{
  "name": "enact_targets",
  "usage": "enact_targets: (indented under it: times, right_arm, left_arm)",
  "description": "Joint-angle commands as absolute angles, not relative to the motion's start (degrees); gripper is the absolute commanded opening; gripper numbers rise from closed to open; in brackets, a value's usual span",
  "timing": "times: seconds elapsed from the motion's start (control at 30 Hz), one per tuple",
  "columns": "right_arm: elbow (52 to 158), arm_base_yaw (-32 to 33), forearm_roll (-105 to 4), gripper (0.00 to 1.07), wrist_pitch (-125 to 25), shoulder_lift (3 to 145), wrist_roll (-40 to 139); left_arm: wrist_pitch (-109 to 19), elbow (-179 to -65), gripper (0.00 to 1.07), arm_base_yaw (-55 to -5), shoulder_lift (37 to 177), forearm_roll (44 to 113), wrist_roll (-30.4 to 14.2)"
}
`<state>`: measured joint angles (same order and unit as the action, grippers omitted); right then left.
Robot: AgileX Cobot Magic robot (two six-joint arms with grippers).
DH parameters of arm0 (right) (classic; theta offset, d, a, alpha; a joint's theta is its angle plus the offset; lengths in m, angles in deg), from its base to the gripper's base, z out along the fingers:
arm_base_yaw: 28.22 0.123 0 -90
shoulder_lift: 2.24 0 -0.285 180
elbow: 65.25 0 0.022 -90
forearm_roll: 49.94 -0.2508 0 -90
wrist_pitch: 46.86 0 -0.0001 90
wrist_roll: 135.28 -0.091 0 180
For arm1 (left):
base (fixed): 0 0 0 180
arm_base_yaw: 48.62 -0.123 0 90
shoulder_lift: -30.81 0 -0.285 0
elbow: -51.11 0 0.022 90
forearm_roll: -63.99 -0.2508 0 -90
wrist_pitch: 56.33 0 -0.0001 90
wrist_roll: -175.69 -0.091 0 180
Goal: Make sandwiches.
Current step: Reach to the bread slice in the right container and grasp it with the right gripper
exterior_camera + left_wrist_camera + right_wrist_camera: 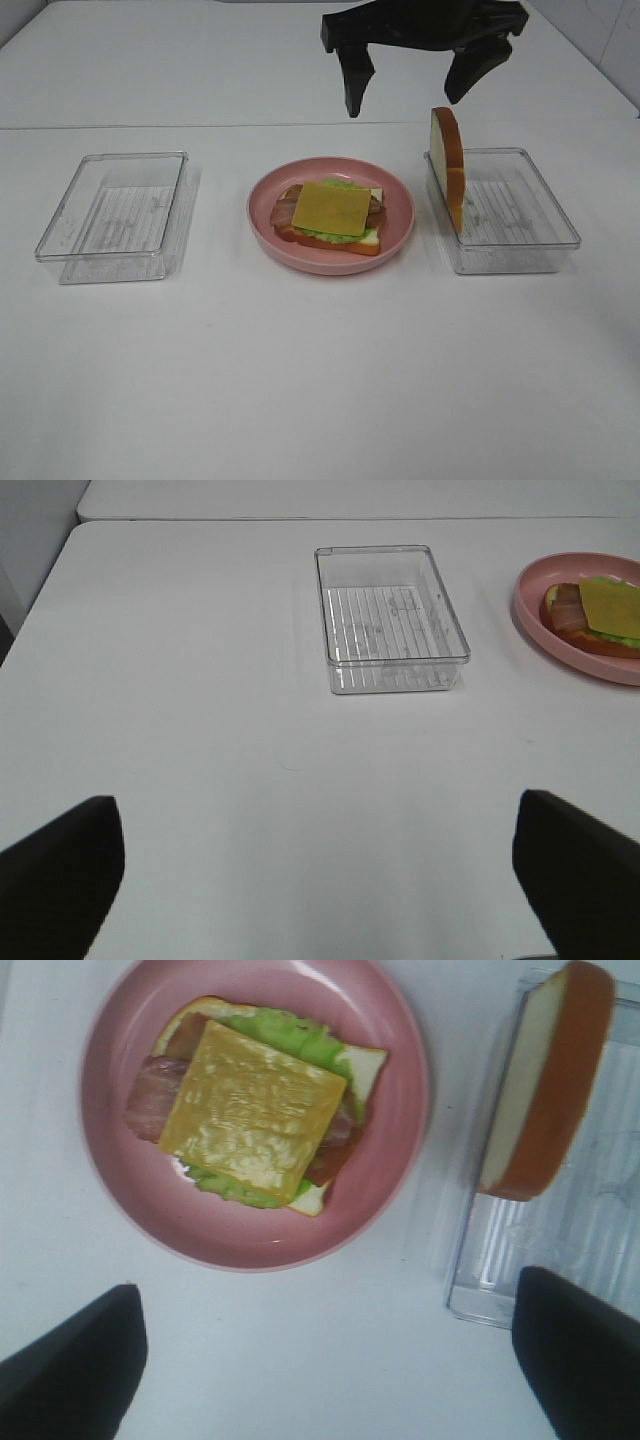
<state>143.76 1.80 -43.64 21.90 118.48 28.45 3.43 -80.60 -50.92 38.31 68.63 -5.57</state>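
An open-faced sandwich (331, 214) lies on a round pink plate (400, 200): a bread slice, green lettuce, brown bacon and a yellow cheese square on top. It also shows in the right wrist view (255, 1110) and at the edge of the left wrist view (600, 610). A second bread slice (449, 160) stands on edge against the left wall of the right clear box; it shows in the right wrist view (548, 1080). My right gripper (410, 85) hangs open and empty high above the table, behind the plate and the bread. My left gripper (320, 880) is open and empty, over bare table.
An empty clear plastic box (115, 215) stands left of the plate; it also shows in the left wrist view (390, 615). A second clear box (510, 215) stands right of the plate. The white table (320, 380) runs wide in front of them.
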Motion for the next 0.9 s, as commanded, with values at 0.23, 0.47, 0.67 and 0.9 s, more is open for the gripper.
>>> enact_targets:
  times: [0.23,0.47,0.67,0.9]
  right_arm:
    - [150.0,-6.7,-42.7,0.94,24.2,122.0,27.3]
    - [156.8,-8.0,-43.0,0.94,24.5,128.2,27.7]
    - [160.2,-8.1,-43.1,0.94,25.7,132.2,27.5]
    - [161.0,-8.7,-42.1,0.94,26.5,136.0,26.5]
  left_arm:
    - [2.9,-80.3,0.98,-50.8,37.1,69.0,-5.1]
    - [2.9,-80.3,0.98,-50.8,37.1,69.0,-5.1]
    - [2.9,-80.3,0.98,-50.8,37.1,69.0,-5.1]
    - [2.9,-80.3,0.98,-50.8,37.1,69.0,-5.1]
